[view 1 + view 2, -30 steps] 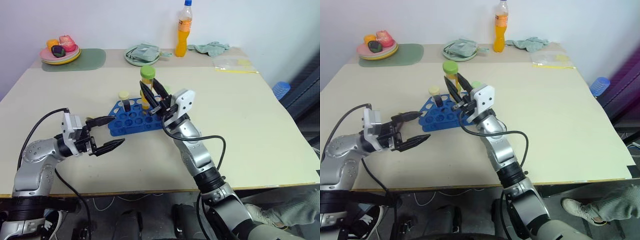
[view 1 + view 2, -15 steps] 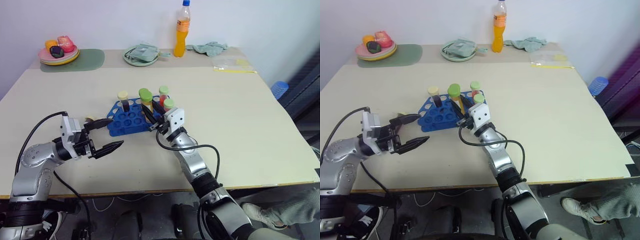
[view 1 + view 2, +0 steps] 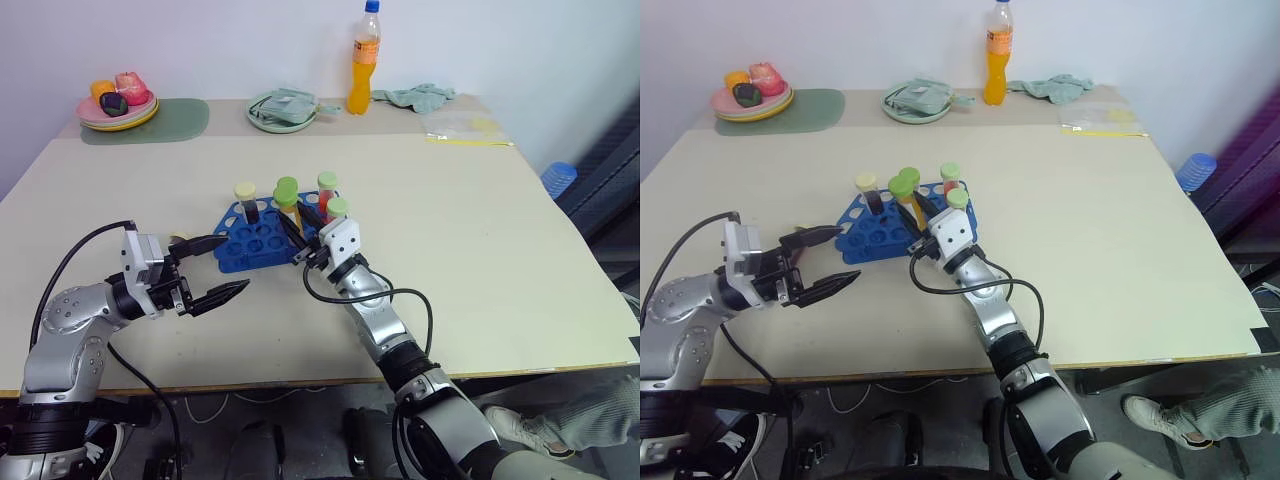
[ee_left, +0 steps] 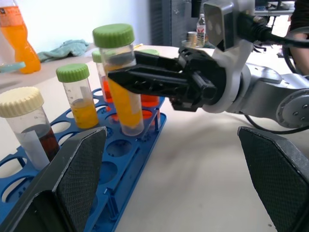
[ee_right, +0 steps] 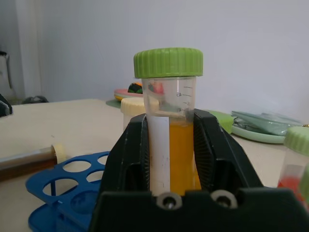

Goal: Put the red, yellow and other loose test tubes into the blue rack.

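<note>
right gripper pinching yellow tube, lowered from above into blue rack hole, table centre | left gripper fingers spread, idle near-left of rack | next: release

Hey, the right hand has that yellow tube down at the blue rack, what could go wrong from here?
1. The right hand is shut on the yellow tube, whose bottom sits at a hole of the blue rack. If it's off-centre, pushing down may jam it or shove the rack.
2. Neighbouring tubes stand close by, so opening or pulling back might knock them.
3. The open left hand hovers beside the rack without holding it, so the rack may slide.
</note>
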{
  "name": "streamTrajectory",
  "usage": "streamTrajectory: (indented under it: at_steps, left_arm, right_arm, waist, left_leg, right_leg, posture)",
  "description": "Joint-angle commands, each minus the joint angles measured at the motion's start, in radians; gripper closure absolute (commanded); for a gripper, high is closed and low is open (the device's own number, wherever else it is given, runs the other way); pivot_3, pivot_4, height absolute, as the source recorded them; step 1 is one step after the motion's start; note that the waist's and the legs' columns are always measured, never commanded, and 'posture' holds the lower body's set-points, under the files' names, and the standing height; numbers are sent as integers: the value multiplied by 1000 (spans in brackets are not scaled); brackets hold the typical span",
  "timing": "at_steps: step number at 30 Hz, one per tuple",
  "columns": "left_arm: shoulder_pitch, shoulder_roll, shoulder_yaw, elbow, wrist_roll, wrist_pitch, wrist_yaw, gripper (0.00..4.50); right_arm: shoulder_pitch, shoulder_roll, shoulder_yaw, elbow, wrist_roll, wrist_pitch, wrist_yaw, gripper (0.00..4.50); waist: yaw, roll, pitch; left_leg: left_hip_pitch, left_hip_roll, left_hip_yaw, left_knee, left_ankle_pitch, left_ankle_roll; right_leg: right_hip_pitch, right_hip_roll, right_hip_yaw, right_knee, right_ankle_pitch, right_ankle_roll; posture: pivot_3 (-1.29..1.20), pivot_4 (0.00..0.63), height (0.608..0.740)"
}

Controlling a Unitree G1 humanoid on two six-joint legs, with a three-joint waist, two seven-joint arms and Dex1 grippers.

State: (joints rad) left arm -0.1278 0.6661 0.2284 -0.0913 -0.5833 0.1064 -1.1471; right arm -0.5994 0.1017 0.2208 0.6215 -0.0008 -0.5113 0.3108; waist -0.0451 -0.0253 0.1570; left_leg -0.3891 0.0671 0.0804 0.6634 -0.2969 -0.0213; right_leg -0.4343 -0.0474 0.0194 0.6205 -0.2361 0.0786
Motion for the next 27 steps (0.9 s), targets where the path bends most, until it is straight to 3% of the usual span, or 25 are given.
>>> streamTrajectory:
  at_steps: [1,4,6,7,12,19,27]
  left_arm:
    - [-2,2,19,-39,-20,3,7,0]
    - [3,2,21,-41,-19,3,9,0]
    - [6,1,20,-40,-17,0,10,0]
    - [7,0,19,-40,-16,-2,11,0]
    - [8,-6,18,-19,-11,-15,6,0]
    - [37,9,36,-6,-7,-28,-8,0]
    - [102,74,66,-6,-4,45,2,0]
  right_arm:
    - [-27,7,-19,19,-12,-25,-18,3719]
    - [-28,5,-19,32,-1,-20,5,3719]
    - [-20,5,-30,32,39,-11,52,2709]
    - [-15,6,-33,27,56,-11,78,2485]
    - [1,-17,-44,-20,33,1,72,24]
    - [159,-133,-44,-321,106,129,192,24]
    - [348,-340,-98,-754,201,375,257,24]
  waist:
    - [0,0,0]
    - [0,0,0]
    - [0,0,0]
    - [0,0,0]
    - [0,0,0]
    - [4,0,0]
    - [1,0,0]
  left_leg:
    - [0,0,0,0,0,0]
    - [0,0,0,0,0,-1]
    - [0,0,0,0,0,-1]
    - [0,0,0,0,0,-1]
    - [1,0,0,0,0,-1]
    - [1,-1,0,0,0,-1]
    - [2,0,0,0,0,-1]
  right_leg:
    - [0,0,0,0,0,0]
    - [0,0,0,0,0,0]
    - [0,0,0,0,0,0]
    - [0,0,0,0,0,0]
    - [0,0,0,2,0,0]
    - [0,-1,0,3,0,0]
    - [0,-1,0,4,0,0]
  posture:
    - [0,150,740]
    - [0,150,740]
    - [0,150,740]
    - [0,150,740]
    - [0,150,740]
    - [0,150,740]
    - [0,150,740]
